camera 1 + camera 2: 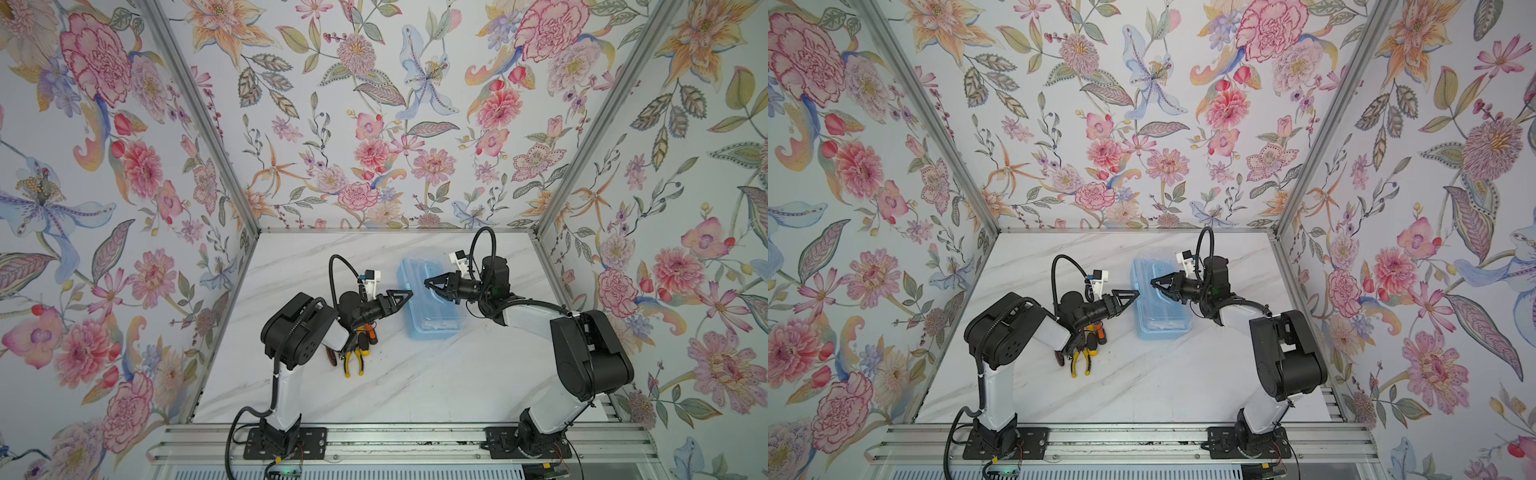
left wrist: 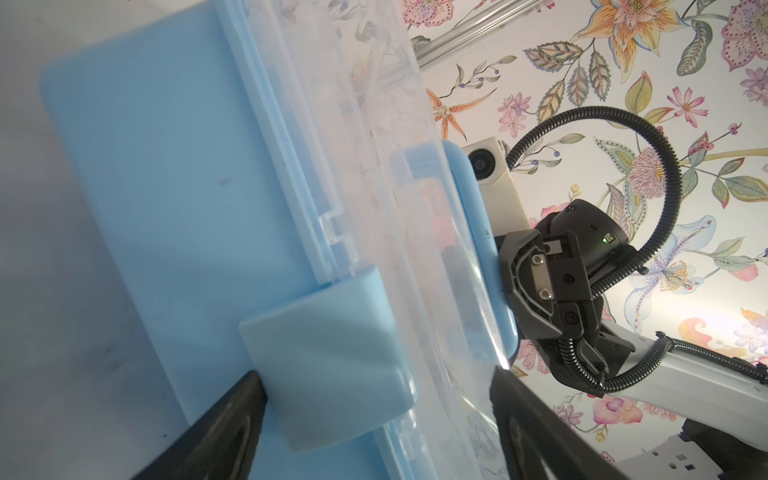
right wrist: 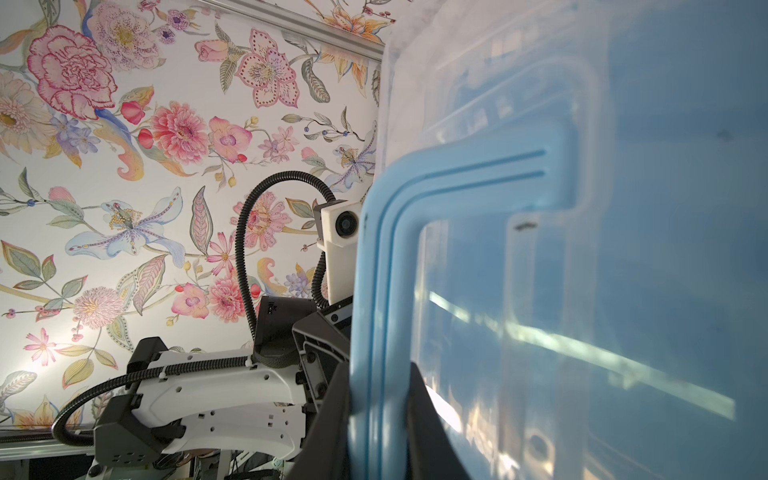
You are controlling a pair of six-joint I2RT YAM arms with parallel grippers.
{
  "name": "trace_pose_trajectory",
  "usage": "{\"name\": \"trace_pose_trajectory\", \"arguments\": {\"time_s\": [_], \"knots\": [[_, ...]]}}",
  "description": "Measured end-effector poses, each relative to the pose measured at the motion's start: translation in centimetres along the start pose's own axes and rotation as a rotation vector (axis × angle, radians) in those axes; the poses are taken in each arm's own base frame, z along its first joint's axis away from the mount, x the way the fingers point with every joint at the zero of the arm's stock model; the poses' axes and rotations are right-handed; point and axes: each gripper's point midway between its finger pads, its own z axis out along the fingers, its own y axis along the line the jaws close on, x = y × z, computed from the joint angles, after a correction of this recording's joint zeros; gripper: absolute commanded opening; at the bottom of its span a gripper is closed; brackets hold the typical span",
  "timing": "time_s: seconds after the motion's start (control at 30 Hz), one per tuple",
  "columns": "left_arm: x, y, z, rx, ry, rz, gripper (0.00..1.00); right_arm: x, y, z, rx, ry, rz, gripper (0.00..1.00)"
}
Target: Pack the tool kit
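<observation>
A marble table (image 1: 415,386) carries a blue box (image 1: 432,320) mid-frame, with pliers (image 1: 353,362) and screwdrivers (image 1: 368,334) lower left of it

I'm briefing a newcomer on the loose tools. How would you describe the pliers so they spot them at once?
On the marble table, a heap of tools lies beside the left arm, left of the blue box. The pliers are at the heap's near edge, the tool with two yellow handles; the screwdrivers beside them are orange and black.

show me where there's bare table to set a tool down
Bare marble table in front, between the blue tool box and the front rail; also the back left corner. Crowded by the left arm: yellow pliers, screwdrivers.
</observation>
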Motion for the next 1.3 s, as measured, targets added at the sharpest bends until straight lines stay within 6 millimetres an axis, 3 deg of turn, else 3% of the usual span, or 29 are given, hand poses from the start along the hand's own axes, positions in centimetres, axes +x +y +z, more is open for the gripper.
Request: {"name": "trace_pose_trajectory", "arguments": {"time_s": [0.27,0.47,0.57,0.73,0.87,1.03,1.3], "knots": [[-0.1,1.4,-1.3,-0.028,-0.019,-0.151,0.87,0.4,-1.2,2.3,0.198,0.003,-0.075,0.00],[0.2,1.9,-2.1,-0.047,-0.018,-0.200,0.87,0.6,-1.8,3.0,0.242,0.013,-0.095,0.00],[-0.1,1.0,-2.5,-0.031,-0.023,-0.191,0.87,0.5,-2.2,3.0,0.236,0.002,-0.080,0.00],[-1.6,-2.8,-2.6,0.067,-0.040,-0.121,0.86,-0.1,-2.5,2.5,0.199,-0.014,-0.050,0.00],[-2.2,-3.5,-2.4,0.089,-0.047,-0.109,0.85,-1.0,-2.6,1.8,0.145,-0.039,-0.032,0.00],[-1.6,-1.7,-2.4,0.056,-0.039,-0.131,0.85,-1.7,-2.6,0.7,0.074,-0.055,-0.017,0.00],[-0.4,1.0,-2.4,0.002,-0.021,-0.165,0.85,-1.8,-2.3,0.7,0.043,-0.044,-0.026,0.00]]}}
